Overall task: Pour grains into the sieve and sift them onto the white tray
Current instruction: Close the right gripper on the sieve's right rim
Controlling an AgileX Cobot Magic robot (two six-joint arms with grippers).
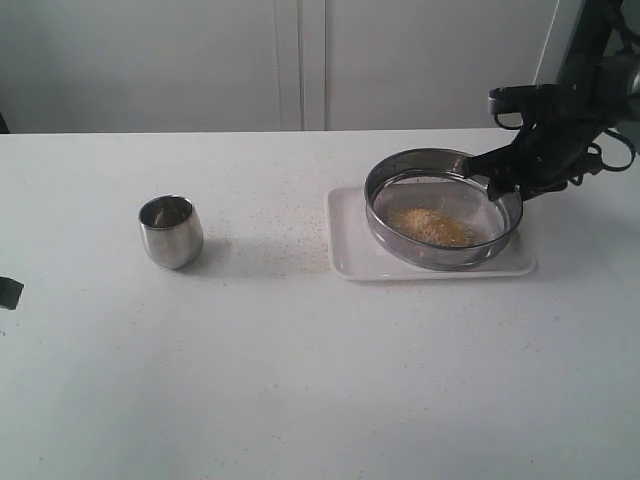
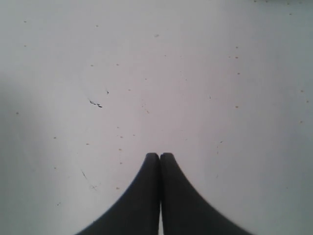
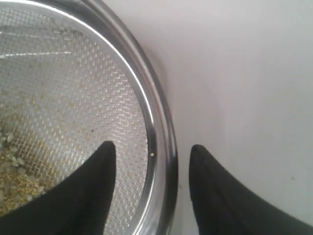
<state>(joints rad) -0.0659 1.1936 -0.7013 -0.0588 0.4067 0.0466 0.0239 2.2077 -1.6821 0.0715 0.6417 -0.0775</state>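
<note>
Done: golden-yellow and pale grains [image 1: 432,226] are heaped in the wide round steel sieve [image 1: 375,205] on the flat white tray [image 1: 345,255], right.
Pending: sifting, as judged.
Right claw [image 3: 151,156]: about half open, closing astride the sieve rim.
Left claw [image 2: 160,155]: closed, empty.

Exterior: white tray [image 1: 345,252] middle hidden under the sieve [image 1: 372,205]; sieve rim at 3 o'clock covered by right gripper [image 1: 492,187]; right arm [image 1: 590,60] cropped at the 1 o'clock corner. At 9 o'clock edge a dark scrap [image 1: 8,292], mostly cropped, unidentifiable. Inside of cup [image 1: 172,240] too dark to read. Right wrist: only an arc of sieve in frame; grains [image 3: 12,176] blurred. Left wrist: fingers [image 2: 142,196] blurred, bases cropped.
</note>
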